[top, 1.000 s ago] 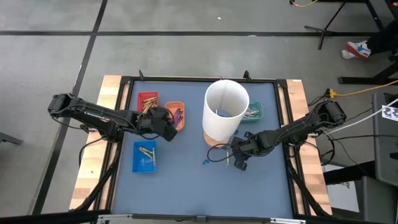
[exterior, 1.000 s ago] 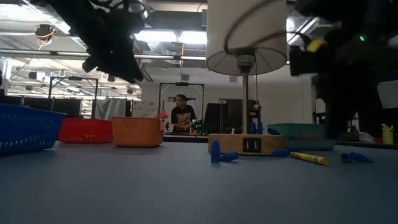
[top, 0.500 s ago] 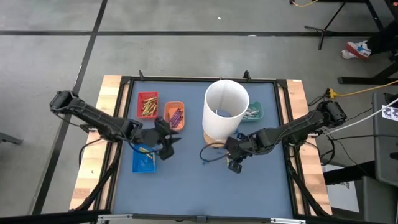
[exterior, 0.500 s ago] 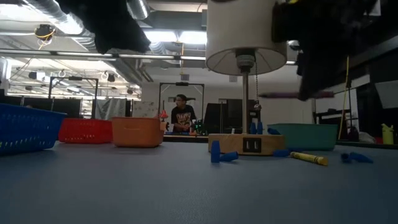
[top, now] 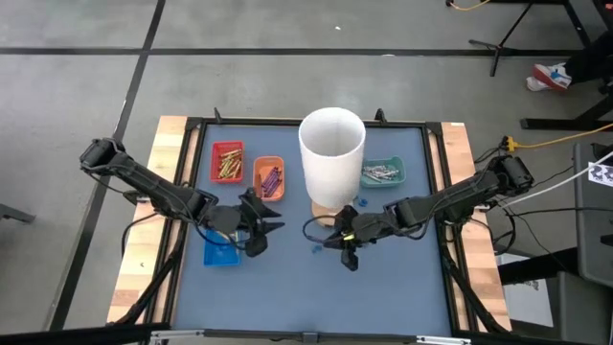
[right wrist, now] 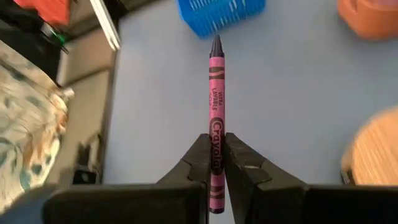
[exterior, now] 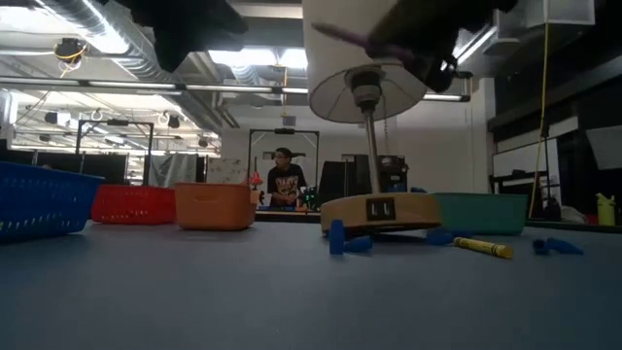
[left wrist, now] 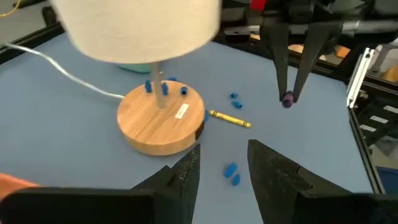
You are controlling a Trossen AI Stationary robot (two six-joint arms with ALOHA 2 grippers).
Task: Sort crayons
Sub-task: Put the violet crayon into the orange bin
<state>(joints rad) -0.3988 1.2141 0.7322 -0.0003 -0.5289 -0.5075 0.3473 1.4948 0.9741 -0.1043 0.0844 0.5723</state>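
My right gripper (top: 347,253) is shut on a purple crayon (right wrist: 216,106) above the blue mat, in front of the lamp's wooden base (left wrist: 161,118). It also shows in the left wrist view (left wrist: 289,93). My left gripper (top: 261,230) is open and empty, just right of the blue tray (top: 222,251). A yellow crayon (left wrist: 230,119) lies flat on the mat beside the base. Gold-brown crayons lie in the red tray (top: 227,161), purple ones in the orange tray (top: 269,176) and grey ones in the teal tray (top: 383,173). My right gripper pinches the purple crayon's back half (right wrist: 215,146), near its blunt end, between its two fingers. The fingers come from above, slanting down, and lie across the crayon. The crayon is lifted clear and about level, its tip (right wrist: 216,42) pointing toward the blue tray.
A lamp with a tall white shade (top: 332,158) stands tilted at the mat's middle, one side of its base (exterior: 381,211) off the mat. Its white cord runs over the mat away from my right gripper. Small blue pieces (exterior: 348,240) lie around the base. A person stands in the room behind the table.
My right gripper has risen from the mat with the purple crayon and gone toward the table's left edge. My left gripper has gone from over the orange tray toward the near edge. The lamp has tipped, its shade leaning toward the table's left.
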